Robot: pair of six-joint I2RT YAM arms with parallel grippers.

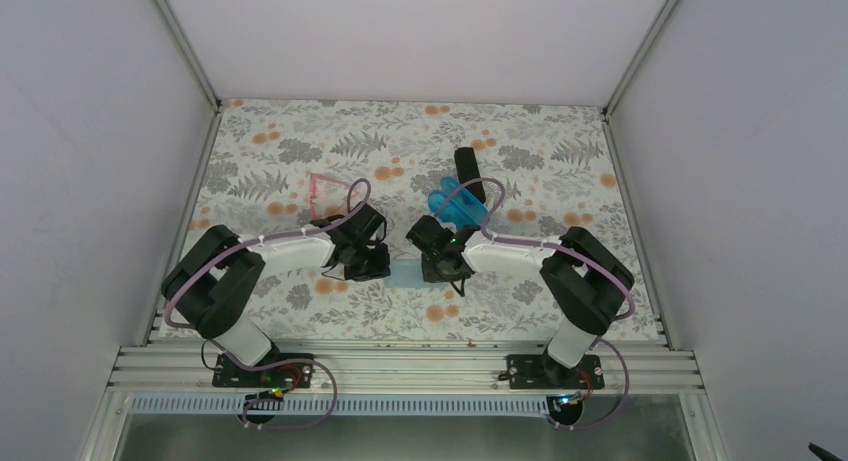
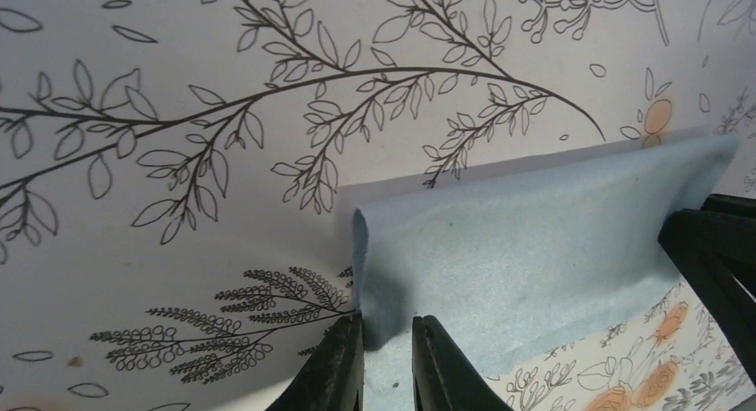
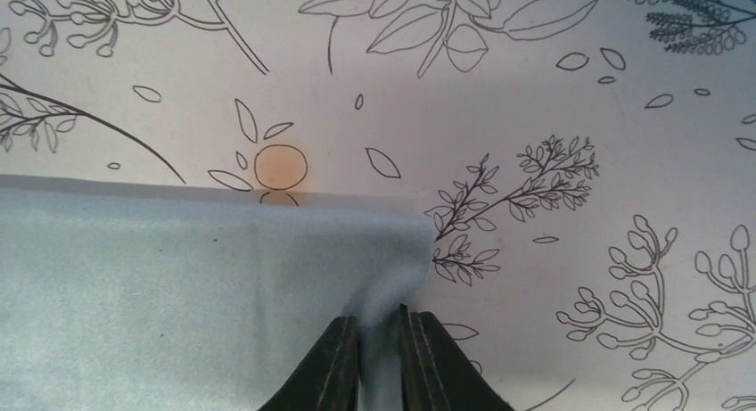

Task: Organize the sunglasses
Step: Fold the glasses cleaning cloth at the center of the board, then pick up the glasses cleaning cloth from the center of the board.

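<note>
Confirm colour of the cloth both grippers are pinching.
The cloth is plain light blue, no pattern. It shows best in the right wrist view.

Plain white walls (image 1: 90,131) enclose the table (image 1: 300,131), covered in a leaf-and-orange-flower print; aluminium rails (image 1: 400,366) run along its near edge.

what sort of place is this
Probably a robot test cell: plain white walls on a metal frame box in a floral-covered table, and two arms are bolted to a rail at its near edge.
</note>
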